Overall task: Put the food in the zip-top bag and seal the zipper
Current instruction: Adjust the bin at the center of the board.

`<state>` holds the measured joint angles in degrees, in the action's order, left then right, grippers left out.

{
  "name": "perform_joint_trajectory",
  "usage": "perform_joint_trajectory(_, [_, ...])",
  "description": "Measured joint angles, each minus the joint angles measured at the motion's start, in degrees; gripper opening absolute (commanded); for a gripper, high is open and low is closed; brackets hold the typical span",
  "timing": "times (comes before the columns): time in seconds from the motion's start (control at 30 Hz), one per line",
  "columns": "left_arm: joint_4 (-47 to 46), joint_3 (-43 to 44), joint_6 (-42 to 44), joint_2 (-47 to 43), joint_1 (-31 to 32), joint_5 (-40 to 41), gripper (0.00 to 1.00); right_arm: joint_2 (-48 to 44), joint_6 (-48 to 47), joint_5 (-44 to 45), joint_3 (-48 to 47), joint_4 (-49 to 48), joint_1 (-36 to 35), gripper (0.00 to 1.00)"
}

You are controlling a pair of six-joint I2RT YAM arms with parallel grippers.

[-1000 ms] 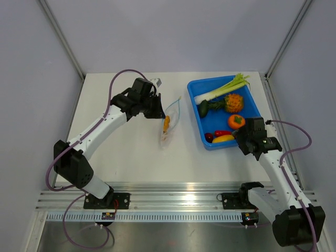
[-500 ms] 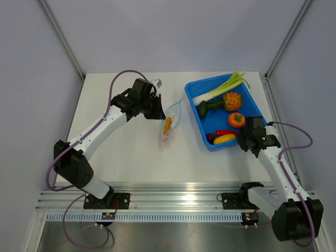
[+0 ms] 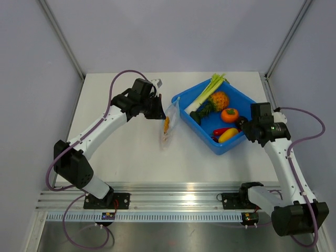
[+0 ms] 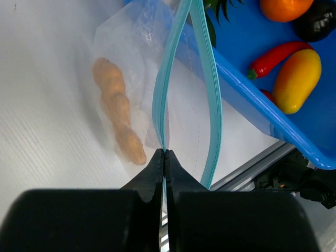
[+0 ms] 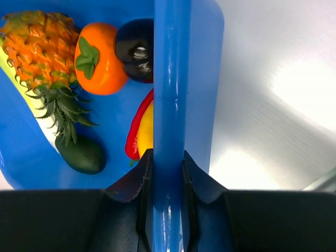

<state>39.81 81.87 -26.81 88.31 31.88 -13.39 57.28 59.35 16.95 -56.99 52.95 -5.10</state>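
Now my left jaws pinch 1 lip of the zipper (image 4: 157,94), the bag (image 4: 131,58) mouth open beside the tray (image 4: 247,105) corner, orange cluster (image 4: 118,113) inside. Right jaws clamp the tray rim; yellow piece (image 4: 296,79) and chili (image 4: 275,55) lie just past that mouth, nearer the right arm.

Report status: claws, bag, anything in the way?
Left claw shut on zipper, bag mouth open, orange piece inside. Right claw shut on tray rim. Tray corner close beside bag mouth.
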Motion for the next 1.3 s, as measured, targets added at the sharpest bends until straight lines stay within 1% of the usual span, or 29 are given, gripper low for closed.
perform_joint_trajectory(0.07, [-0.07,0.00,0.00,0.00,0.00,0.00,0.00,2.95,-2.16,1.16,-4.74,2.69,0.00,0.00])
perform_joint_trajectory(0.23, [-0.24,-0.04,0.02,0.00,0.00,0.02,0.00,13.42,-10.01,5.42,-20.63,11.15,0.00,0.00])
perform_joint_trajectory(0.37, [-0.52,-0.59,0.02,0.00,0.00,0.04,0.00,19.69,-16.02,7.50,-30.42,16.74,0.00,0.00])
perform_joint_trajectory(0.57, [-0.61,-1.38,0.02,0.00,0.00,0.02,0.00,24.57,-22.21,8.72,-42.34,22.18,0.00,0.00])
perform_joint_trajectory(0.7, [-0.59,-1.68,0.02,0.00,0.00,0.02,0.00,24.98,-24.00,9.09,-44.09,23.50,0.00,0.00])
perform_joint_trajectory(0.87, [-0.61,-1.68,0.02,0.00,0.00,0.04,0.00,24.06,-23.91,9.38,-41.31,23.23,0.02,0.00])
perform_joint_trajectory(0.93, [-0.63,-1.68,0.02,0.00,0.00,0.07,0.00,22.23,-23.02,9.22,-37.44,21.77,0.02,0.00])
perform_joint_trajectory(1.0, [-0.66,-1.68,0.02,0.00,0.00,0.07,0.00,19.17,-21.64,8.96,-31.52,18.29,0.02,0.00])
perform_joint_trajectory(1.1, [-0.72,-1.68,0.04,0.00,0.00,0.09,0.00,12.22,-18.27,8.61,-19.56,11.56,0.00,0.00])
perform_joint_trajectory(1.23, [-0.61,-1.66,0.33,0.00,0.00,0.17,0.00,2.71,-11.37,8.94,-4.07,2.97,0.00,0.00])
perform_joint_trajectory(1.3, [-0.46,-1.66,0.48,0.00,-0.02,0.33,0.00,-0.83,-7.41,9.09,2.21,-0.37,-0.13,0.00])
